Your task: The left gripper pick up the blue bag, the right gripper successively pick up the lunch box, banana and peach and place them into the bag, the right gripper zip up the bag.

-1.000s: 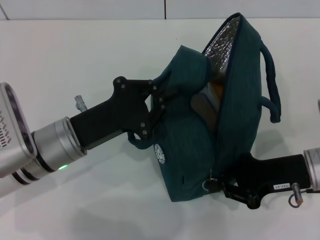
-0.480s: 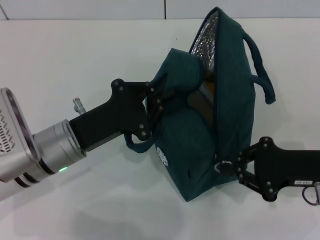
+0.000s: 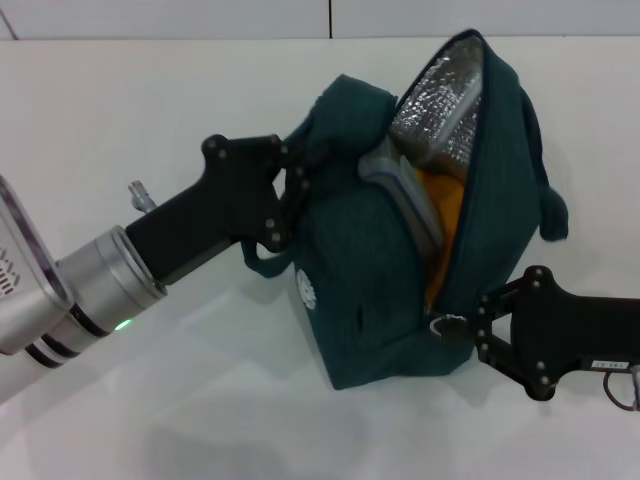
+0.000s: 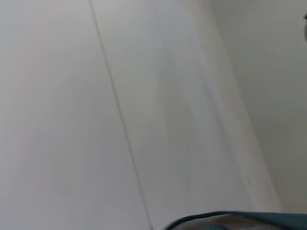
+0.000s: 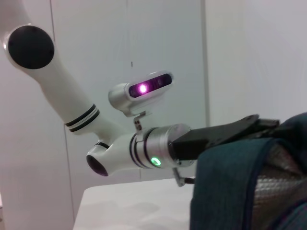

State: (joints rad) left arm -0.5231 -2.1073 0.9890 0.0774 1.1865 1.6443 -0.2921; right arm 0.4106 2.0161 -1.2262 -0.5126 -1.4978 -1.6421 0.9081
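My left gripper (image 3: 292,190) is pinched on the fabric of the blue bag (image 3: 370,300) at its upper left side, beside the rolled handle that loops just below my fingers. The bag stands, tilted, on the white table (image 3: 150,100). Its mouth gapes open on the side away from my left gripper, exposing the silver foil lining (image 3: 440,100).

Inside the opening, the lunch box (image 3: 400,195) stands on edge nearest my left gripper. An orange-yellow mass, probably the banana (image 3: 445,205), lies just beyond it. I cannot make out the peach.

My right gripper (image 3: 472,328) is at the lower end of the bag's zipper, fingers closed in around the metal ring pull (image 3: 447,326).

In the right wrist view, my left gripper (image 5: 261,125) and its arm with the green light (image 5: 154,161) reach over the bag's top edge (image 5: 230,187).
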